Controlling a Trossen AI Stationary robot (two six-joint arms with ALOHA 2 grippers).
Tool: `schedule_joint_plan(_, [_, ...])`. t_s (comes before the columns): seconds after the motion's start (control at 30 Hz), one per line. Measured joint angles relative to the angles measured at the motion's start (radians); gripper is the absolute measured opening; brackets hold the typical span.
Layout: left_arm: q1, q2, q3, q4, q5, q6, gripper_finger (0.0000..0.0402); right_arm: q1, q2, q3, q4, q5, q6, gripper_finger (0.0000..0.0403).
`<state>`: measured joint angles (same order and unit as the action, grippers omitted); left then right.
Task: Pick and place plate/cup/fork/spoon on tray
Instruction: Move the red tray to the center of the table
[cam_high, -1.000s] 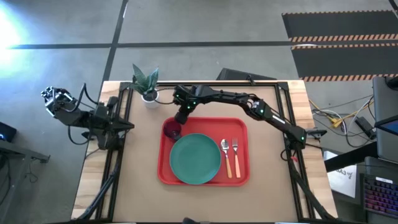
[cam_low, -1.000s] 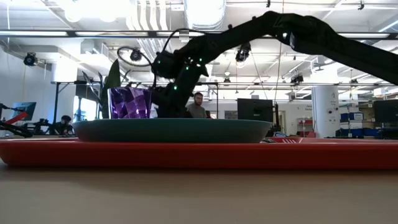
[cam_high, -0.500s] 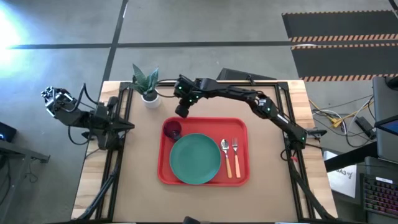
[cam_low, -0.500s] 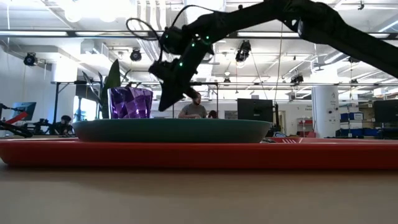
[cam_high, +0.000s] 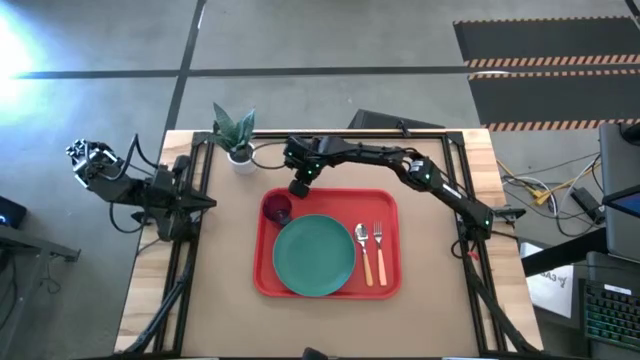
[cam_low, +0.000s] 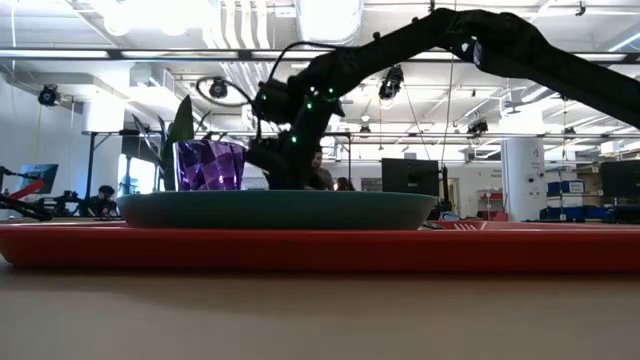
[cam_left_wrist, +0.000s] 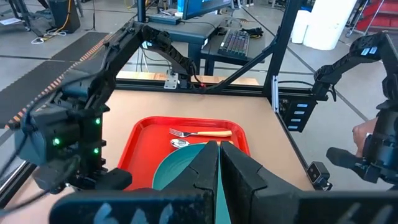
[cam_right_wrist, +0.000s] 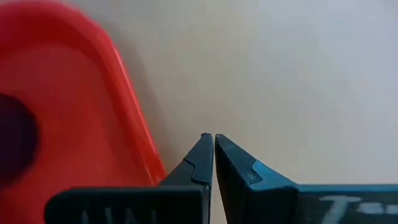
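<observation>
Bare tabletop lies under my right gripper (cam_high: 298, 188), fingers pressed together on nothing just off the far rim of the red tray (cam_high: 385, 284), which carries the purple cup (cam_high: 277, 209), teal plate (cam_high: 314, 256), spoon (cam_high: 363, 250) and fork (cam_high: 379, 250), while my left gripper (cam_left_wrist: 217, 163), also closed, waits over the table's left side.

In the low view the plate (cam_low: 275, 209) hides the base of the cup (cam_low: 209, 165), and the tray (cam_low: 320, 247) rim hides most of the fork and spoon. In the right wrist view the cup (cam_right_wrist: 13, 140) is a blurred dark patch cut off at the picture's edge. In the left wrist view the left gripper (cam_left_wrist: 218, 163) covers the near part of the plate (cam_left_wrist: 180, 171).
</observation>
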<state>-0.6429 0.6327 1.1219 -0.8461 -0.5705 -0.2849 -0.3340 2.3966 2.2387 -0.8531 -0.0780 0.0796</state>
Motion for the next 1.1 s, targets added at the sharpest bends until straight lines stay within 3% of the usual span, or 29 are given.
schedule_joint_plan(0.8, [0.000,0.000,-0.003,0.000,0.000,0.002,0.0000,0.049,-0.001,-0.060,-0.001,-0.007,0.040,0.0008])
schedule_joint_plan(1.1, [0.000,-0.008,-0.003,-0.007,0.023,0.002,0.0000,0.021,-0.126,-0.061,-0.026,0.103,0.010,0.0008])
